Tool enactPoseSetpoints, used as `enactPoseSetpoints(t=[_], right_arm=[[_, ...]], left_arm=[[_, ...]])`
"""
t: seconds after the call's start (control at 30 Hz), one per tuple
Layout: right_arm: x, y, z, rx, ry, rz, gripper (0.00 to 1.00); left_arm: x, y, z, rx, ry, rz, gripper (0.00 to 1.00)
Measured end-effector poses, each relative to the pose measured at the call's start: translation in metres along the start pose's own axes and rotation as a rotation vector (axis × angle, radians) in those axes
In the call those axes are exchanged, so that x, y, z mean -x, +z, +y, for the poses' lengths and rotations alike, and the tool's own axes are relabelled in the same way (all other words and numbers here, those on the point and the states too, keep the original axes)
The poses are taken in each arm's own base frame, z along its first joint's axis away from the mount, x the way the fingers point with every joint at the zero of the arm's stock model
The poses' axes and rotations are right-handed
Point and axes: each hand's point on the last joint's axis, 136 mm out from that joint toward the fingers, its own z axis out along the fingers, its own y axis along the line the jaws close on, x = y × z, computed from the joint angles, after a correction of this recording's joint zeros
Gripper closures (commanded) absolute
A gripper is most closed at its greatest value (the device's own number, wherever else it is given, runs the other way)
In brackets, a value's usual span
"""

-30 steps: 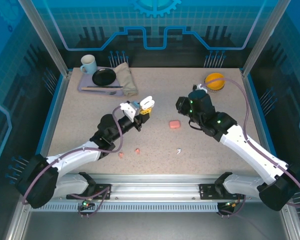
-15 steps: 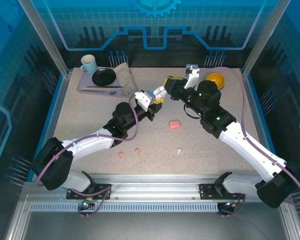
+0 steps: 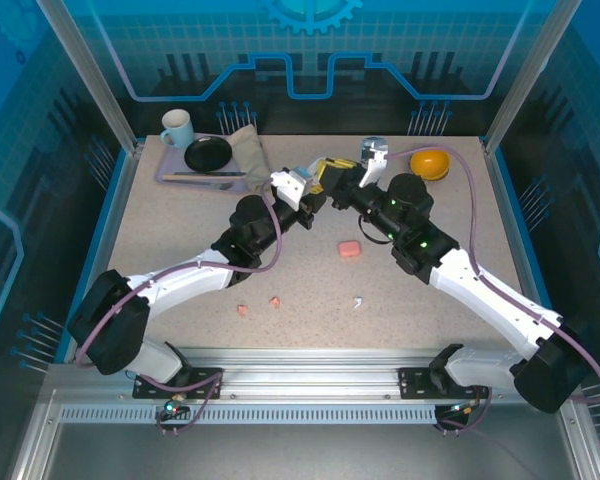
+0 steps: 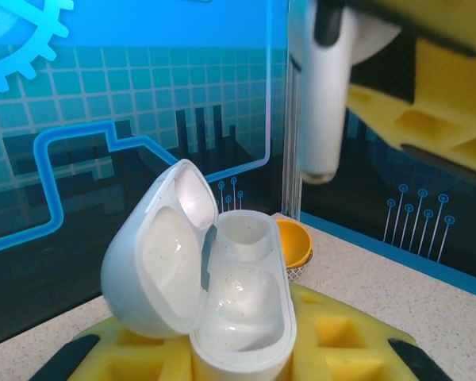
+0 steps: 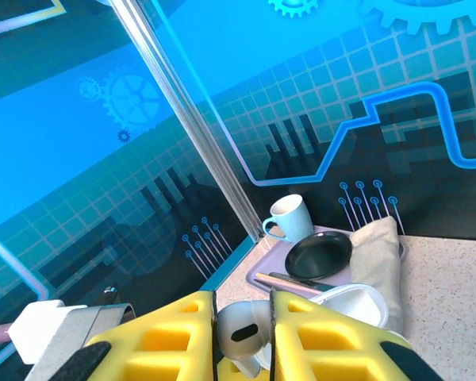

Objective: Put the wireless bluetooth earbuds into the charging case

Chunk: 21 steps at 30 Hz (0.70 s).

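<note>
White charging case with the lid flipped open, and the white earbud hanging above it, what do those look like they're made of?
Charging case: probably hard moulded plastic, glossy, given the soft highlights on its smooth inner lid and wells. Earbud: likely the same glossy white plastic; its smooth stem catches light, and the greyer tip's material is unclear.

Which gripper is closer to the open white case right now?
Left. The left gripper clamps the case at its base; the right gripper holds a white earbud just above it, not touching.
</note>
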Motion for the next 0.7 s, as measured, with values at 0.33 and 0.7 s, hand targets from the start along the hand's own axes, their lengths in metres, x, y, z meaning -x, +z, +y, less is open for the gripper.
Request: enactPoseSetpoints(t=[0.33, 0.7], right_arm=[[-0.011, 0.006, -0.004, -0.004, 0.001, 0.012, 0.82], [-0.024, 0.009, -0.014, -0.034, 0.010, 0.029, 0.82]], left_arm=[[-0.001, 0.000, 0.000, 0.000, -0.026, 0.005, 1.00], [0.003, 0.002, -0.001, -0.002, -0.029, 0.006, 1.00]])
